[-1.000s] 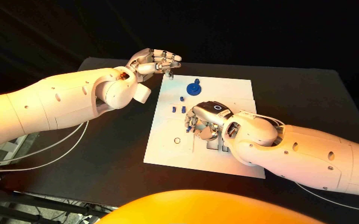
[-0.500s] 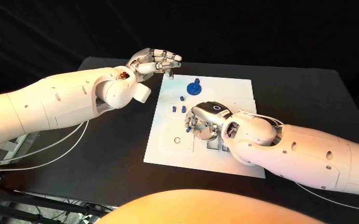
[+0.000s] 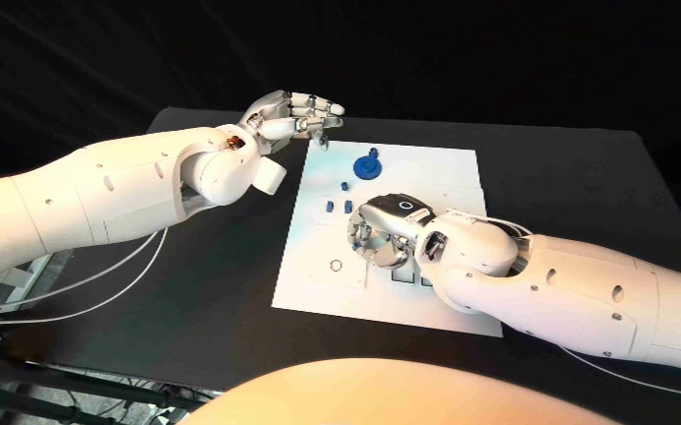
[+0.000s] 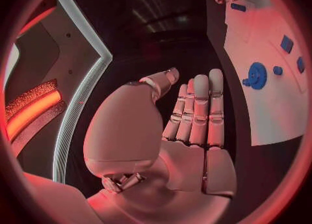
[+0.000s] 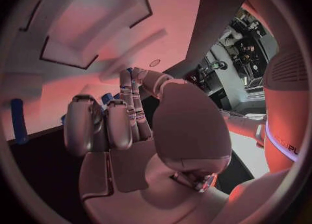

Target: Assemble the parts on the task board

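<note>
Black table is carrying a white board at its middle, with small blue pieces and a round blue piece lying on it. Right hand is hovering over the board, fingers curled; whether they are pinching anything is unclear. Left hand is hovering beyond the board's far left corner, fingers straight and pressed together, holding nothing.
</note>
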